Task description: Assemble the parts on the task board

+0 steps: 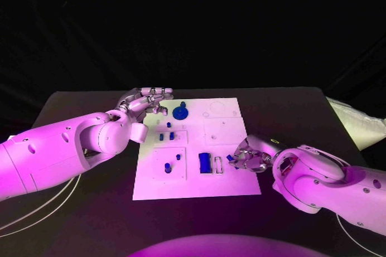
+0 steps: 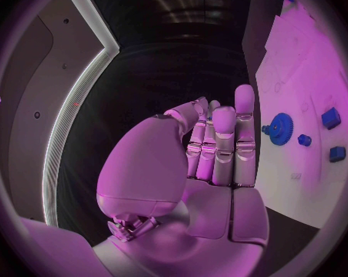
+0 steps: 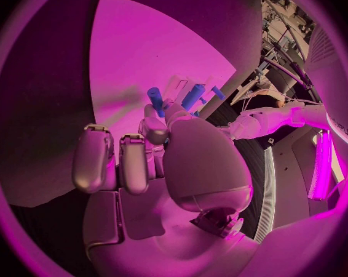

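Task board (image 1: 217,182) lay mid-tabletop (image 1: 298,101). Left hand (image 1: 147,102) hovered at the board's far left corner, fingers (image 2: 224,143) partly curled toward the thumb, holding nothing, just beside the blue gear (image 1: 182,111). Right hand (image 1: 247,155) sat at the board's right edge, fingers curled in near a small blue part (image 1: 230,157); grip on it couldn't be told. Blue block (image 1: 205,163) and pegs (image 1: 170,136) stood on the board.
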